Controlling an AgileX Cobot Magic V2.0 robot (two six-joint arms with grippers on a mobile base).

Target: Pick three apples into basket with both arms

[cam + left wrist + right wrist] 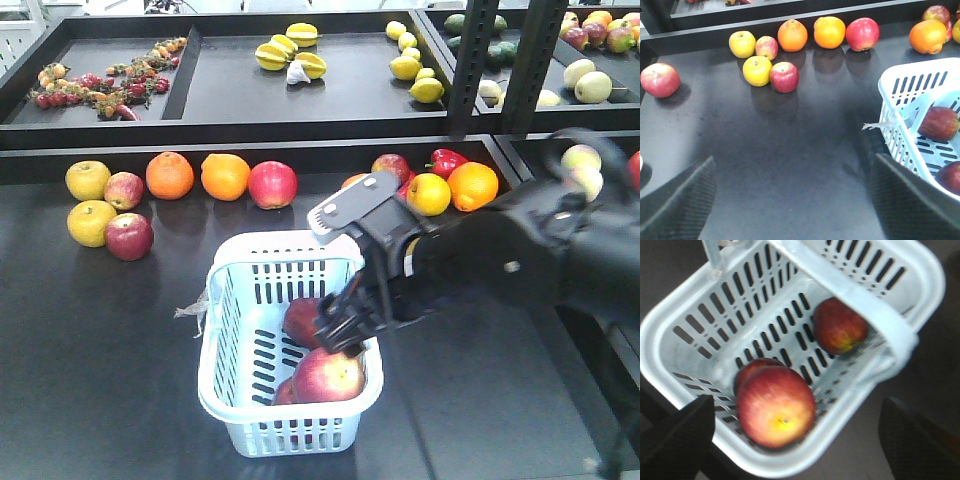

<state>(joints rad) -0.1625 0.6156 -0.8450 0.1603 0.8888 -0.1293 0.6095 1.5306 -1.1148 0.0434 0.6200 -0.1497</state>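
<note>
With three apples (775,412) showing in the basket (670,332) under my right gripper (795,440), I judge the picking done. One lies just below the fingers, a second is half hidden beneath it, and a third (840,325) sits farther in, under the handle. The right jaws stand wide apart, holding nothing. My left gripper (790,200) is spread too and empty over bare table, basket off to its right. I judge only pulling the arms back remains.

no readable text, labels, brands or numbers in any view
</note>
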